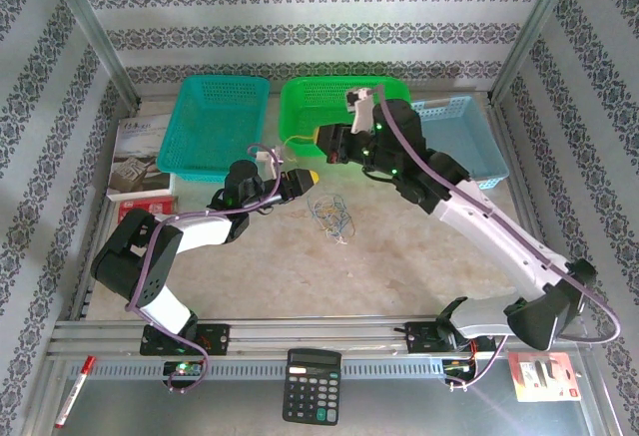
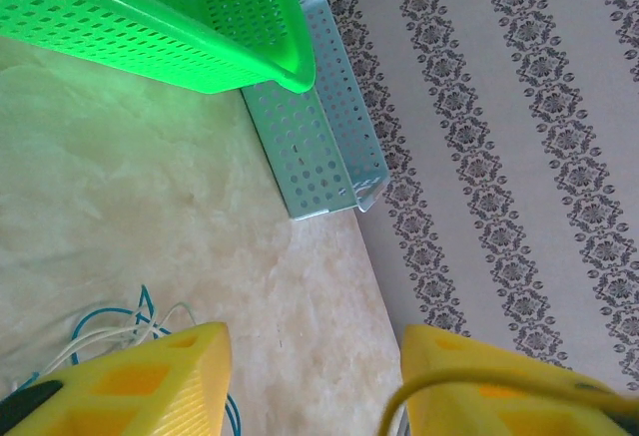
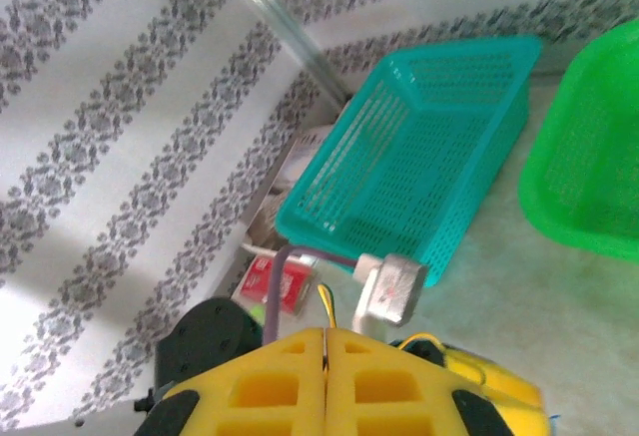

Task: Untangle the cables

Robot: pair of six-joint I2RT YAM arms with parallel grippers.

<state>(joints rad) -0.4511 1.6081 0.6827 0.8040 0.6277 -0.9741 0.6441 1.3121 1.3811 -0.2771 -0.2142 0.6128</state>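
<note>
Two wrist views show left gripper (image 2: pixel 315 361) spread beside cables (image 2: pixel 105 328), right gripper (image 3: pixel 324 356) pressed together.

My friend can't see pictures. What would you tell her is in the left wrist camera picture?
The left hand has its two yellow fingers spread wide open over a pale table, with thin blue and white cables lying by one finger. Beyond them sit a bright green basket and a light blue basket, beside a patterned wall.
</note>
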